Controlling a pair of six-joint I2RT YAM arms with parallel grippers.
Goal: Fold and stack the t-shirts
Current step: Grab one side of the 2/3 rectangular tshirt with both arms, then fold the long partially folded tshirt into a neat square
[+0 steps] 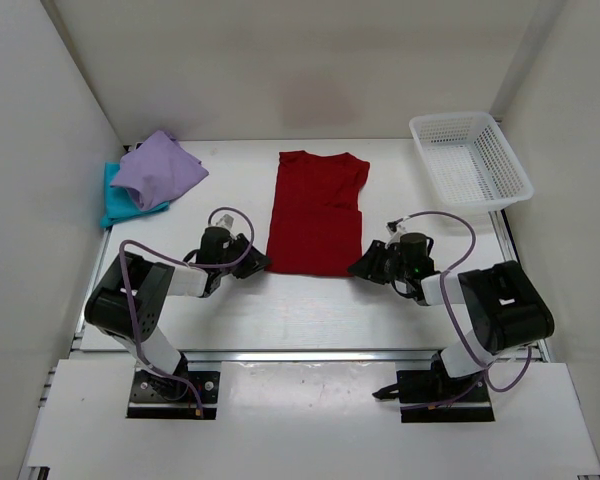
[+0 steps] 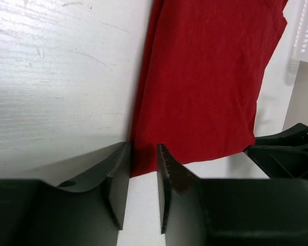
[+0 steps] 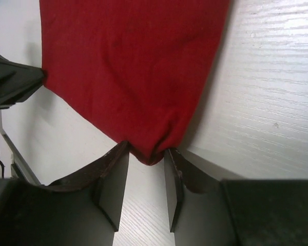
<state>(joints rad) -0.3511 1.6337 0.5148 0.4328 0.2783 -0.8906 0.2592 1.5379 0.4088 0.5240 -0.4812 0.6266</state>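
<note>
Left gripper (image 2: pixel 143 148) sits low on the white table (image 1: pixel 310 310) with the near left corner of the dark red cloth t-shirt (image 1: pixel 315 215) lying flat between its narrowly parted fingertips, and whether it grips the cloth cannot be told. The right gripper (image 3: pixel 146 148) pinches the shirt's near right corner, which puckers between its fingertips. That shirt lies lengthwise mid-table, neck end away from the arms. At far left, the crumpled light purple cloth t-shirt (image 1: pixel 158 170) rests on the teal cloth t-shirt (image 1: pixel 115 200), and a white plastic mesh basket (image 1: pixel 450 118) stands at the far right.
</note>
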